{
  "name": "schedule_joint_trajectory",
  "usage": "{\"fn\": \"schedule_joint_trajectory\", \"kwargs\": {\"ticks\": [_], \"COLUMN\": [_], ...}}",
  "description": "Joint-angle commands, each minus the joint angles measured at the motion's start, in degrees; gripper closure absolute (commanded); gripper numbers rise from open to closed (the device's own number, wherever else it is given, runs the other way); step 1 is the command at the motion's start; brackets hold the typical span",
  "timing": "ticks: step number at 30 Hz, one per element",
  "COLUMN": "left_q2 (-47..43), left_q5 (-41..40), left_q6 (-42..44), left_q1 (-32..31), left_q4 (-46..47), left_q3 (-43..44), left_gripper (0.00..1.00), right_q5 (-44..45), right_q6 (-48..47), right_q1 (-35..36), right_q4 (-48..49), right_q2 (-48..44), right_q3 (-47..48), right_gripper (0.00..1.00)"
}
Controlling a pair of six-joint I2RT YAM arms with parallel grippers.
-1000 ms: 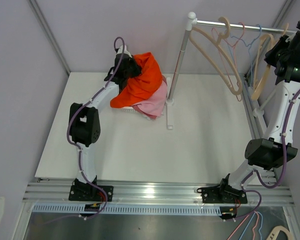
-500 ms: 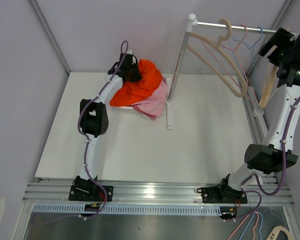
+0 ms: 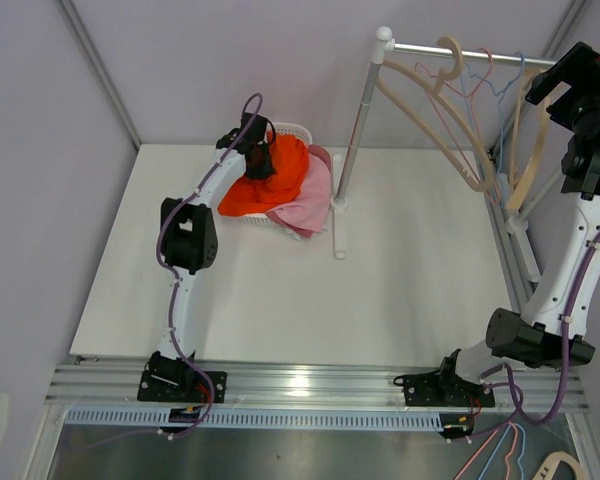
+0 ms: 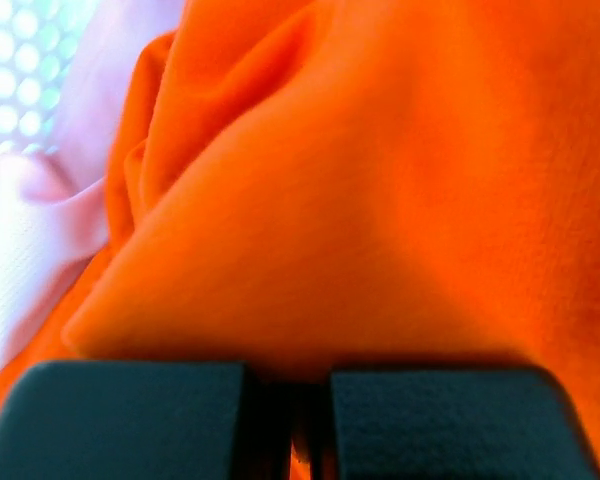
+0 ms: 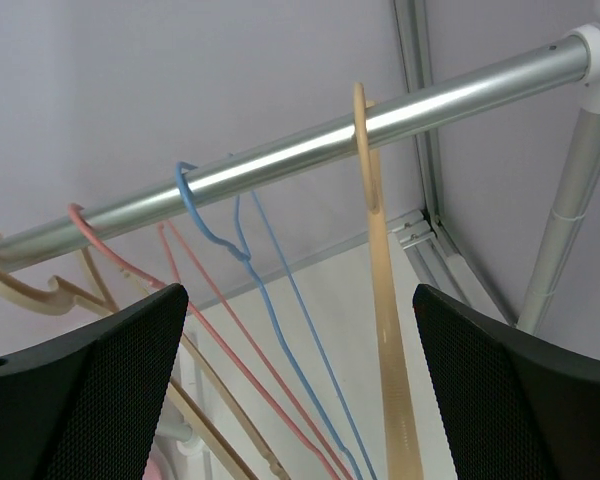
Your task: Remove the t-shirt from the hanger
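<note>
- Top view: your left gripper (image 3: 258, 158) has come down. The orange t-shirt (image 3: 280, 182), heaped high a second ago, now lies lower and flatter in the white basket (image 3: 298, 129), draped over a pink cloth (image 3: 308, 208).
- Your right gripper (image 3: 560, 80) has risen and drawn back to the right end of the rail (image 3: 480, 53). The hangers (image 3: 455, 120) on the rail are all bare. I judge the t-shirt is off its hanger, with only the letting go left.
- Room: the white table (image 3: 420, 290) is open in front of the basket and under the rail. The rack pole (image 3: 358, 115) stands just right of the basket, so lift the left arm straight up or to its left.
- Left wrist view: orange t-shirt (image 4: 380, 200) fills the frame, with pink cloth (image 4: 40, 190) and basket mesh (image 4: 10, 60) at the left edge. The left gripper (image 4: 288, 405) has its pads almost together, with a sliver of orange in the slit, so it appears clenched on a fold.
- Right wrist view: the right gripper (image 5: 300, 400) is spread wide and holds nothing. Beyond it a wooden hanger (image 5: 380, 300), a blue hanger (image 5: 215, 235) and a pink hanger (image 5: 120, 255) hang on the rail (image 5: 310, 140), apart from the fingers. A corner post stands close on the right.
</note>
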Motion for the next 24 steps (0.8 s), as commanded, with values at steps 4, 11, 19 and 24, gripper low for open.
{"fn": "schedule_joint_trajectory", "kwargs": {"ticks": [4,11,19,24], "left_q2": [2.9,-4.8,-8.5,-13.3], "left_q5": [-1.8,-1.3,-3.0,-4.5], "left_q6": [2.6,2.2,3.6,3.7], "left_q1": [0.0,0.1,0.4,0.6], "left_q4": [-11.7,-6.2,-9.8,-11.4], "left_q3": [2.6,-6.5,1.7,5.4], "left_gripper": [0.87,0.98,0.06,0.01], "right_q5": [1.2,0.3,0.2,-0.1], "right_q6": [0.6,0.6,1.1,1.0], "right_q1": [0.7,2.1,2.7,2.7], "right_q4": [1.3,0.3,1.3,0.3], "right_q2": [-4.9,-5.6,-8.3,-8.2], "right_q3": [-1.6,-2.8,-5.7,-4.2], "right_gripper": [0.01,0.00,0.00,0.00]}}
